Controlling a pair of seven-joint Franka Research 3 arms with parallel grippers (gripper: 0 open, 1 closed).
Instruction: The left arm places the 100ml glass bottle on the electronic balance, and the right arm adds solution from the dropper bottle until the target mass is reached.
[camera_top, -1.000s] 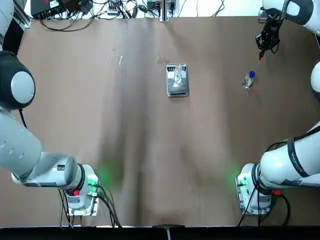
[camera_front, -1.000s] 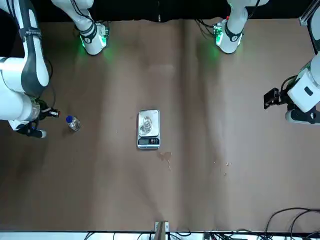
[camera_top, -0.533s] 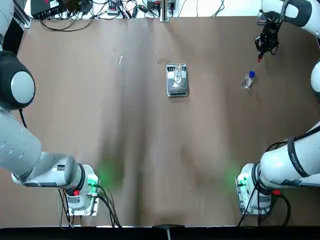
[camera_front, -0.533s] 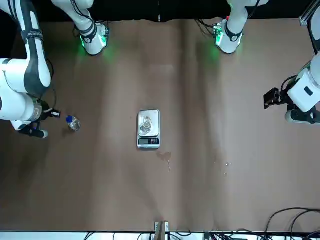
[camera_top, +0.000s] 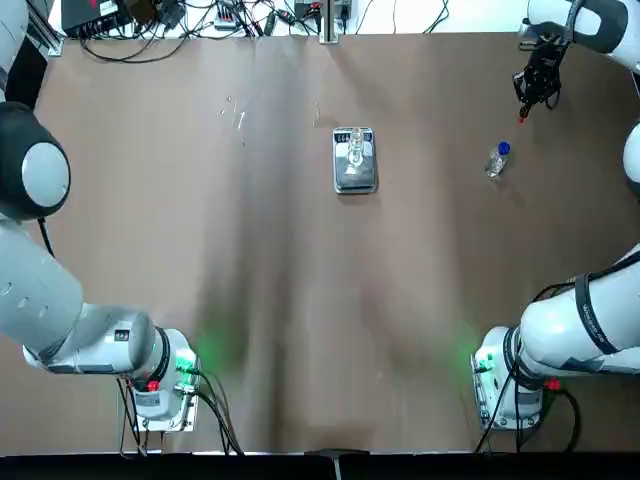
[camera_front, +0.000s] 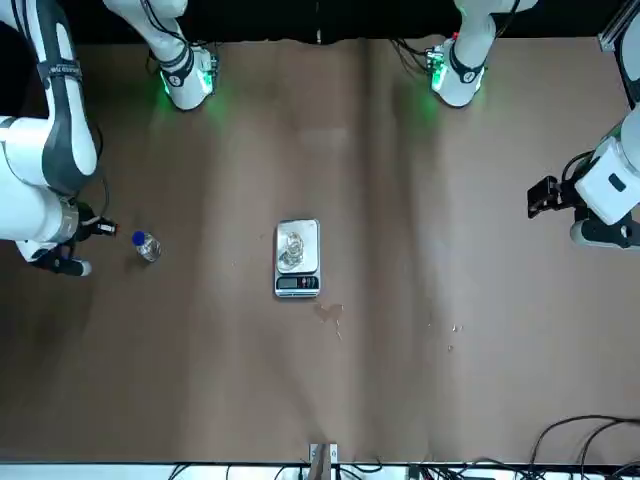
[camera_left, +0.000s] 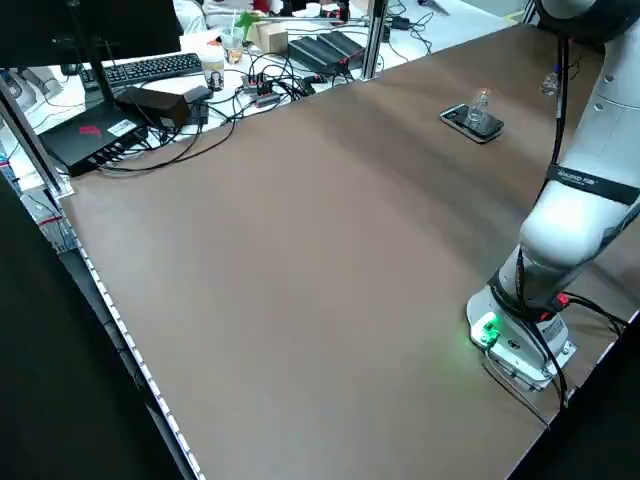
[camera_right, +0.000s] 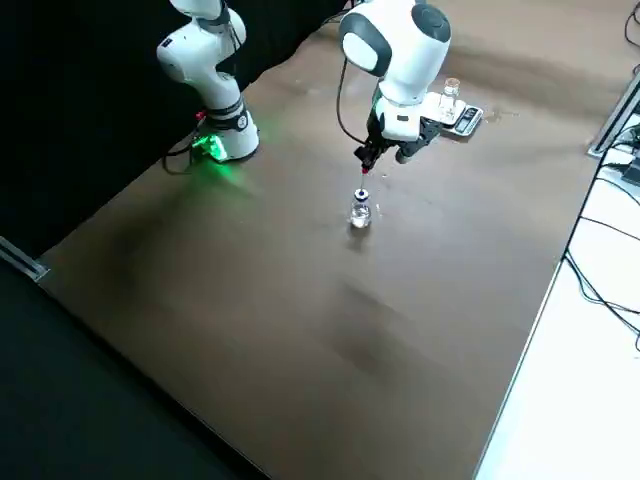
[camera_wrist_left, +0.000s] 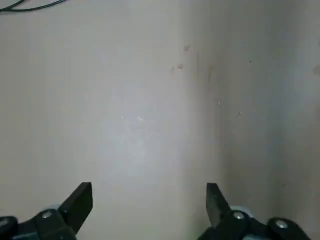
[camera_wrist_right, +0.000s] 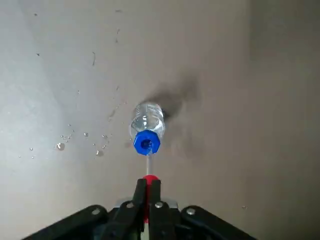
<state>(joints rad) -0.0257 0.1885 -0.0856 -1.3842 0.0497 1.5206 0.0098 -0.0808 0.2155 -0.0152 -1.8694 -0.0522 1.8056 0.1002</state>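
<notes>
The 100ml glass bottle stands upright on the electronic balance at mid-table, also seen from the front as glass bottle on balance. The dropper bottle with its blue collar stands alone to the robot's right. My right gripper is shut on the red dropper top, lifted partway out of the dropper bottle and held a little above it, toward the far edge. My left gripper hangs open over bare table at the far left, holding nothing.
Small droplets spot the brown table near the dropper bottle. Cables and boxes line the far edge. Both arm bases sit at the near edge with green lights.
The right arm has shifted slightly near the far right corner while the red dropper top stays held close to the same spot. The left arm has not moved.
</notes>
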